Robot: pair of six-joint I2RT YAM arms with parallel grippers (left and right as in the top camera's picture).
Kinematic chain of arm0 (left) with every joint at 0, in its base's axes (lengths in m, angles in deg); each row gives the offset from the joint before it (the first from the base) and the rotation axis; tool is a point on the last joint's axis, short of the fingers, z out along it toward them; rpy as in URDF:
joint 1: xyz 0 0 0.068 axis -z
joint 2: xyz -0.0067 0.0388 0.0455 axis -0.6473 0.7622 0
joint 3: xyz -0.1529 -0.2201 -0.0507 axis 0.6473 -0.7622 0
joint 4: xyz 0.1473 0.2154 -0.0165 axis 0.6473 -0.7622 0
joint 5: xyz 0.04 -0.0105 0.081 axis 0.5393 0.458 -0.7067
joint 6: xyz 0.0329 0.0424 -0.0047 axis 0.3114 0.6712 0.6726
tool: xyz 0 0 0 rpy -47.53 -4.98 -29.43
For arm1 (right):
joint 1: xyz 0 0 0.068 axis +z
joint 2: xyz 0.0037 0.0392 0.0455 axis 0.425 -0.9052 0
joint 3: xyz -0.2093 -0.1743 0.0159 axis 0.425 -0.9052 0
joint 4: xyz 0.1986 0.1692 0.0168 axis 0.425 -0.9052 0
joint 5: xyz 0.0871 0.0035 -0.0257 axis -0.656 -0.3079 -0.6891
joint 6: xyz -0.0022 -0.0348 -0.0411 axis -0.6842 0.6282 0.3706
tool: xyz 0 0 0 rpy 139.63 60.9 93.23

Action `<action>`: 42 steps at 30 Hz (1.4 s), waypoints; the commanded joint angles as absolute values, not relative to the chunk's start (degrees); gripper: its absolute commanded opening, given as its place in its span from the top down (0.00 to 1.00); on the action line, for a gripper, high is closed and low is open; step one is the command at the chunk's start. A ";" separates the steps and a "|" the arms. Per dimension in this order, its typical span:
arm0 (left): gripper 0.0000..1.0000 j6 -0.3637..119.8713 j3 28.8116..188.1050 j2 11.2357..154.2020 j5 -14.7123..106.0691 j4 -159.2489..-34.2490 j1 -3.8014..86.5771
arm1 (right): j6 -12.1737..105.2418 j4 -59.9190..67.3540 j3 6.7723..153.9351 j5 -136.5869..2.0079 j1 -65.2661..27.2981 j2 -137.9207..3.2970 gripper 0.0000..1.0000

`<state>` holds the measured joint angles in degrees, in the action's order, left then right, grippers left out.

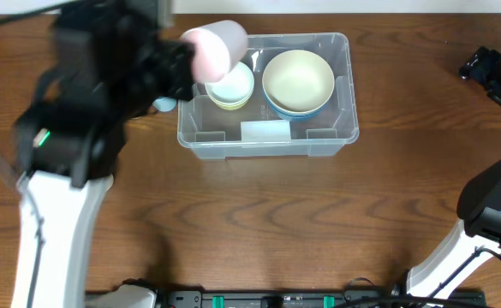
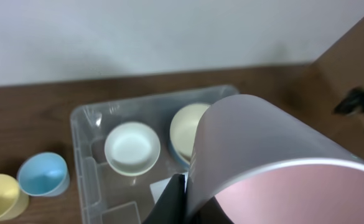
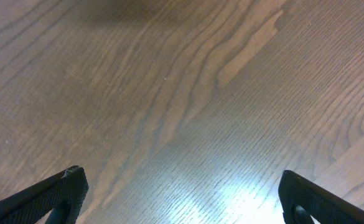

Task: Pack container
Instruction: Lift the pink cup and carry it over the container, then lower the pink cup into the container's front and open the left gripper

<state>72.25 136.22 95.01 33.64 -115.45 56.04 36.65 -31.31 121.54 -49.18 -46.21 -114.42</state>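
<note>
Gripping: the left gripper (image 1: pixel 187 63) is clamped tight on the wall of a pink cup (image 1: pixel 218 47); one black finger (image 2: pixel 169 199) shows against the cup's side.
Cup position: held tilted in the air, over the rear-left corner of the container (image 1: pixel 267 152).
Other fingers: the right gripper (image 3: pixel 180 175) is spread wide and holds nothing, over bare wooden table (image 3: pixel 188 81), well apart from the container.
Container: sits on the table at the far middle, its long side toward the arms.
Writing: a white patch (image 1: pixel 265 130) lies at the container's front; too small to tell whether it carries text.
Inside: a small pale bowl (image 1: pixel 231 84) nested in a yellow one on the left; a large cream bowl (image 1: pixel 298 79) nested in a blue one on the right.
Outside: a blue cup (image 2: pixel 43 175) and a yellow cup (image 2: pixel 1 196) stand on the table just left of the container.
In the way: the blurred left arm (image 1: pixel 87 94) hides most of those cups from overhead; in the left wrist view the pink cup covers the container's right half.
</note>
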 commanded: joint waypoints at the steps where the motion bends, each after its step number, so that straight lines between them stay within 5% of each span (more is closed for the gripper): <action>1: 0.94 74.50 138.31 102.88 28.74 -117.22 58.27 | 35.61 -31.24 121.74 -48.77 -45.77 -113.55 0.01; 42: 0.94 83.55 138.21 132.30 21.22 -126.57 64.55 | 35.61 -31.24 121.74 -48.79 -45.77 -113.55 0.01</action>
